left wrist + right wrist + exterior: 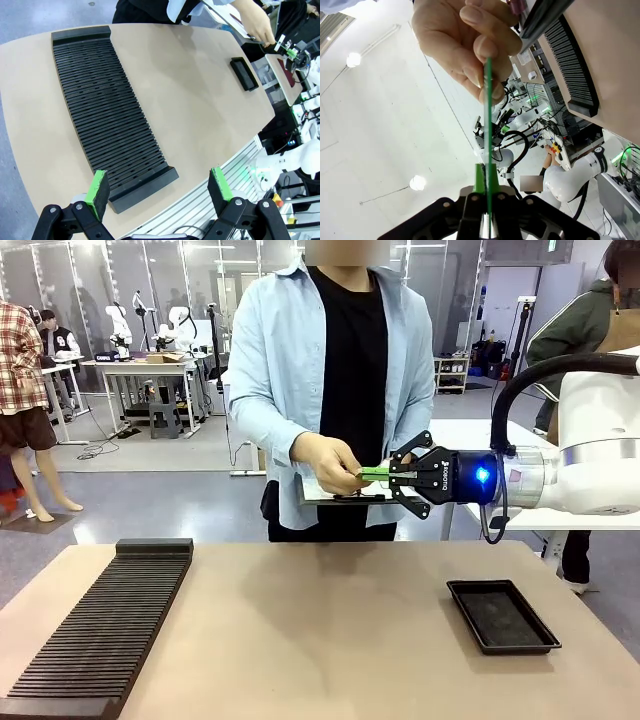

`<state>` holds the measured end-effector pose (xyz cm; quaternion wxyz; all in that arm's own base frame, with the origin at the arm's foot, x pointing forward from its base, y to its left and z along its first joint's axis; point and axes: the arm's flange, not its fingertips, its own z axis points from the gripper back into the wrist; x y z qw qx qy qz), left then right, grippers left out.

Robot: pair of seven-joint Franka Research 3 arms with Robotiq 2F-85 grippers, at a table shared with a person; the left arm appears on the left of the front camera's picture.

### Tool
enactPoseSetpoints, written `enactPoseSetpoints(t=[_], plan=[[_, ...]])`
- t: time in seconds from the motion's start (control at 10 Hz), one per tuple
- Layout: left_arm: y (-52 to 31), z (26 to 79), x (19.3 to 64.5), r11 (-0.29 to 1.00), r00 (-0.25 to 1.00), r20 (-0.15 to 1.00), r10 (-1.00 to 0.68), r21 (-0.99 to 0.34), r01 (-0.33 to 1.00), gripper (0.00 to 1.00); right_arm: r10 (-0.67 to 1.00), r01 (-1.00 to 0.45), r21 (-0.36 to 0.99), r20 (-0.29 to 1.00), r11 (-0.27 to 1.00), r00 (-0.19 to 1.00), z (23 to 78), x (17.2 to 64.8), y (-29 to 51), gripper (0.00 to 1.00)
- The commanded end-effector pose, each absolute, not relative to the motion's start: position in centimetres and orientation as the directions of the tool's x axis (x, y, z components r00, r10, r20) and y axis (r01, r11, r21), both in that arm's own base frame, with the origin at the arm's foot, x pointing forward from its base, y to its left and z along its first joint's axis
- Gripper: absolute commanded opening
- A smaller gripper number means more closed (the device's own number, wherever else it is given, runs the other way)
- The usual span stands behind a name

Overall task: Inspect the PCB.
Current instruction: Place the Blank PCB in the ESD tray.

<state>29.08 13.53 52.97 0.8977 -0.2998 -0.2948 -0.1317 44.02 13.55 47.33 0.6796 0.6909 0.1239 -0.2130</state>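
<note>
The PCB (372, 474), clamped by the right gripper (392, 476) jaws and seemingly pinched by a hand (328, 462), should be kept steady; the left gripper (159, 176) is open.

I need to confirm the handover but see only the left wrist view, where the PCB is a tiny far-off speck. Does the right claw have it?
Observer: Yes. In the right wrist view the right claw is shut on the PCB, seen edge-on.
Operator: Is the person holding it too?
Observer: Yes. The person's hand pinches the board's far end between its fingertips.
</note>
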Motion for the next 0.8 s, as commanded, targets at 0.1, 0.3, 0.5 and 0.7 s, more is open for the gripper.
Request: enactPoseSetpoints(t=[0.1,0.3,0.5,0.7], plan=[[13.40,53.09,28.95,0.798,0.799,0.598,-0.059,-0.453,0.398,1.00,-0.114,0.459,0.888,-0.460,-0.043,0.880,47.44,43.95,13.77,0.00],[13.40,53.09,28.95,0.798,0.799,0.598,-0.059,-0.453,0.398,1.00,-0.114,0.459,0.888,-0.460,-0.043,0.880,47.44,43.95,13.77,0.00],[13.40,53.09,28.95,0.798,0.799,0.598,-0.059,-0.453,0.398,1.00,-0.114,0.459,0.888,-0.460,-0.043,0.880,47.44,43.95,13.77,0.00],[13.40,53.09,28.95,0.798,0.799,0.598,-0.059,-0.453,0.398,1.00,-0.114,0.459,0.888,-0.460,-0.043,0.880,47.44,43.95,13.77,0.00]])
